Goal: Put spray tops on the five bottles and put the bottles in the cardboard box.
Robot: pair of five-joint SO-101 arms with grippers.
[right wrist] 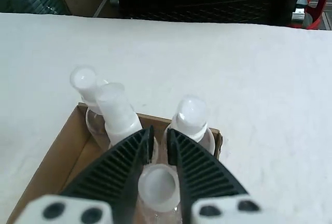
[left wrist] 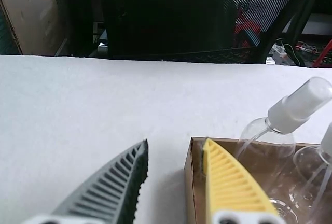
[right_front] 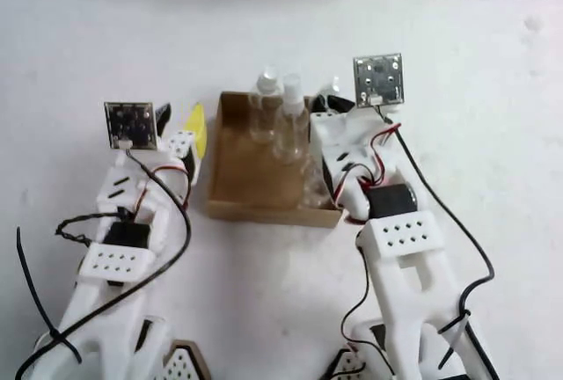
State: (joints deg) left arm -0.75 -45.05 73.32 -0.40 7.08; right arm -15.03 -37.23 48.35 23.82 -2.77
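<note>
Found a clear plastic bottle with a white spray top [right wrist: 159,187] upright inside the brown cardboard box [right_front: 230,208], by its right wall, clenched between the black fingers [right wrist: 119,167] of the right gripper [right wrist: 160,133]. Saw three more capped clear bottles [right wrist: 189,115] crowded just beyond those fingertips, toward the box's far wall. Noted the left gripper [left wrist: 174,146] released, grey and yellow fingers [left wrist: 228,187] spread, the yellow one at the box's left rim. Had the box resting on the white desk [right_front: 88,54].
</note>
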